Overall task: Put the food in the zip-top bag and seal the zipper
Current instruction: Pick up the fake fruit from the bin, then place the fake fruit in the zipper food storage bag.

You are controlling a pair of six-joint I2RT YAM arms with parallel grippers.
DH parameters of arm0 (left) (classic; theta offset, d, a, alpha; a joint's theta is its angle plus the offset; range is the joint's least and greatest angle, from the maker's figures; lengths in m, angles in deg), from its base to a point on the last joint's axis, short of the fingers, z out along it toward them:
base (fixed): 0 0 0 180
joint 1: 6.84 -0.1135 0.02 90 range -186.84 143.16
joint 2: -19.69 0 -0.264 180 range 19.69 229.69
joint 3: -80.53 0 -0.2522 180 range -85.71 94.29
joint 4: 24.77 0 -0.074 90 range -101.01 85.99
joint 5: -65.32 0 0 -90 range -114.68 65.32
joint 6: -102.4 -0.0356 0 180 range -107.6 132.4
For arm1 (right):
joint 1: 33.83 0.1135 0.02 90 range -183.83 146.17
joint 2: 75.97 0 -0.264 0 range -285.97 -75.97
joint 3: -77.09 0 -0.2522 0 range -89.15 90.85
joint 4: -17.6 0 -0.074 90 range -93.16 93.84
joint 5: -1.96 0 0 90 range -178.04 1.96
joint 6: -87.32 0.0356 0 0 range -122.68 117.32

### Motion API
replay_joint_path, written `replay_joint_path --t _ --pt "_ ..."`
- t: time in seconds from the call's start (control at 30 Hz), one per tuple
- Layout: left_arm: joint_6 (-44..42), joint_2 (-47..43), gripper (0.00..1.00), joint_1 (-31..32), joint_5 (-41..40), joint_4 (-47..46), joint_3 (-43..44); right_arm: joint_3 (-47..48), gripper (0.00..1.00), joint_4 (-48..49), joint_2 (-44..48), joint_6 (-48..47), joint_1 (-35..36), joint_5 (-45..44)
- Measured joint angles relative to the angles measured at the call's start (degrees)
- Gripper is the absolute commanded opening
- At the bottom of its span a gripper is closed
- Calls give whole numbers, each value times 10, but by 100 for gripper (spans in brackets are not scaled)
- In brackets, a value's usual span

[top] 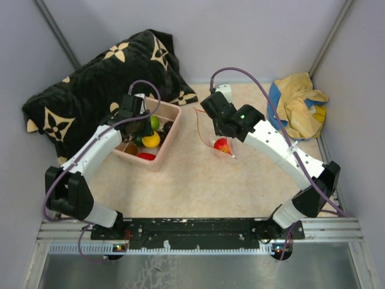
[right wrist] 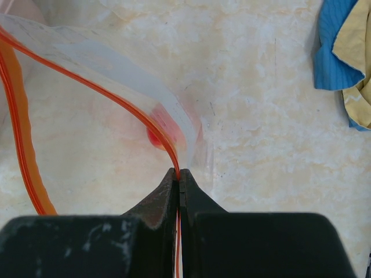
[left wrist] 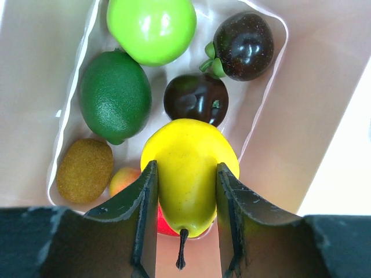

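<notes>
Several toy foods lie in a pink tub point(top: 161, 159): a green lime point(left wrist: 115, 95), a light green apple point(left wrist: 152, 26), two dark brown fruits point(left wrist: 195, 98), a brown kiwi point(left wrist: 85, 169). My left gripper point(left wrist: 186, 168) reaches into the tub point(left wrist: 272, 87) and is shut on a yellow pear point(left wrist: 188, 145), stem toward the camera. The pear point(top: 151, 139) shows under the left gripper point(top: 144, 129) from above. The clear zip-top bag point(top: 210, 129) sits mid-table with a red food point(top: 222, 144) inside. My right gripper point(right wrist: 178, 172) is shut on its orange-red zipper point(right wrist: 116, 98), with the mouth held open.
A black cushion with gold flowers point(top: 102, 78) lies behind the tub at the back left. A blue and yellow cloth point(top: 299, 105) is bunched at the back right. Grey walls close the table in on three sides.
</notes>
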Motion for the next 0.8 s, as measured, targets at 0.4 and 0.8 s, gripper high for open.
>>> replay_joint_path --t 0.4,0.8 --pt "37 -101 7 -4 -31 -76 -33 0 0 1 0 -2 0 -1" --pt "100 -204 7 -5 87 -157 -63 2 0 12 -7 -2 0 13"
